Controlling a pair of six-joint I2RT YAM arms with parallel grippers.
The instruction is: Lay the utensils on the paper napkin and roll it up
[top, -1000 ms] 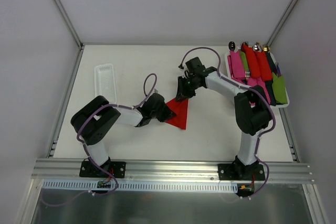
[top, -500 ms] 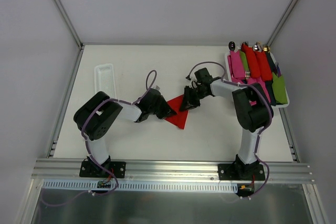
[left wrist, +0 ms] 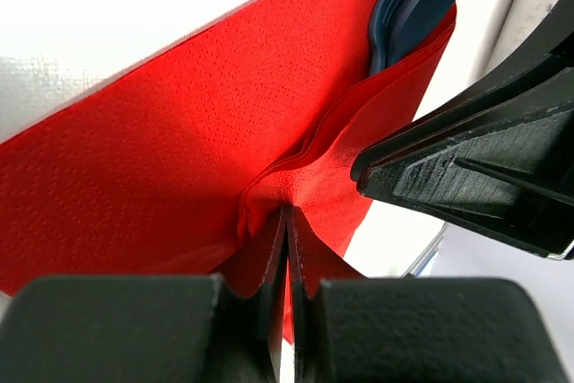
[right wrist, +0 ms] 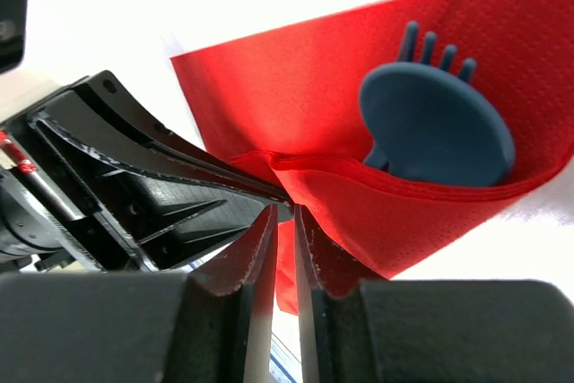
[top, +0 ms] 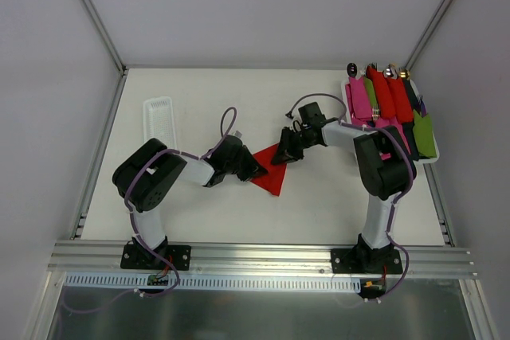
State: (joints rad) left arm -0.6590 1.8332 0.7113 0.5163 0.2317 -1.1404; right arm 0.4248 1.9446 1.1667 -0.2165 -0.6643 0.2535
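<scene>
The paper napkin (top: 271, 174) lies near the middle of the surface (top: 319, 212), one flap folded over the utensils (right wrist: 437, 123). In the right wrist view I see a dark blue spoon bowl with fork tines behind it, poking out from under the fold.

I judge the placing done and the rolling just begun: the first flap is over, but nothing I would call a roll is there yet.

The left gripper (top: 253, 171) sits at the napkin's 9 o'clock edge. Its jaws are pressed together on a gathered pleat of red paper, plain in the left wrist view. The right gripper (top: 283, 154) meets the napkin at its 1 o'clock corner. Its jaws stand almost together, with the folded edge passing outside the narrow gap, so I don't take it as a pinch on the paper.

Next, I think, both grippers must carry the folded edge across the utensils together. If they pull apart, this thin paper could tear, or the utensils could slip out of the open end.

My left arm is folded back towards 8 o'clock, its forearm lying low and pointing to 3 o'clock. My right arm rises from its base, then reaches towards 10 o'clock with the wrist dropped to the paper.
</scene>
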